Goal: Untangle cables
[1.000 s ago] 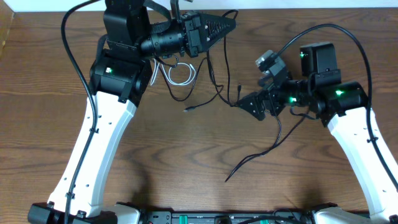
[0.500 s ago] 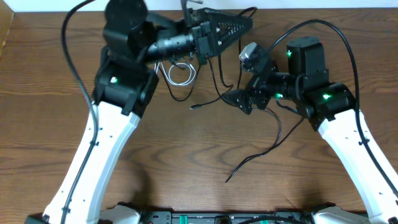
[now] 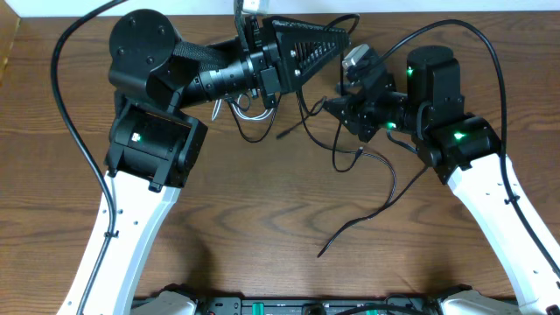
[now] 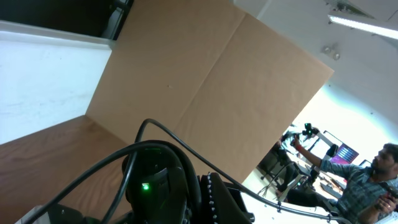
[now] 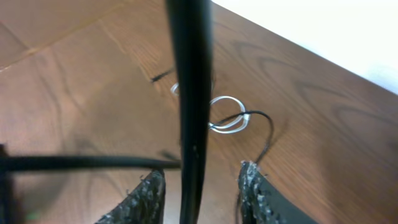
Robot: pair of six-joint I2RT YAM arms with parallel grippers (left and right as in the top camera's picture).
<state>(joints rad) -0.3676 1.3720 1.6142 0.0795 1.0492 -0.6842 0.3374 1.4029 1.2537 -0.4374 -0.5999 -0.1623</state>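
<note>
As your left gripper (image 3: 337, 42) hung raised over the far side of the table (image 3: 254, 219), pointing toward the right arm, its ribbed fingers (image 3: 306, 52) overlapped from overhead, and it was closed, but I couldn't tell you whether it had hold of anything. Its own wrist camera looked up at a cardboard wall (image 4: 205, 93) and caught only a ridged sliver of finger at the bottom. Your right gripper (image 5: 200, 190) sat just beside it, and there you had the jaws parted: both ribbed fingertips (image 5: 149, 196) stood apart in the wrist view, with a dark strand (image 5: 189, 74) running down between them, blurred and close to the lens, touching neither pad that I could see. Whether that strand was the thin cord or something else, I couldn't say. Your white cord (image 5: 225, 119) lay in a small coil on the wood beyond those fingertips, and from overhead it was half hidden beneath the left arm. Your black cord (image 3: 394, 184) ran from near that coil, passed under the right gripper, then curved across the wood toward the near edge, its loose end well apart from both grippers. A small black plug (image 3: 282, 134) hung in the air between the coil and the right gripper, and in the wrist view a thin black length reached the white coil and touched it.
</note>
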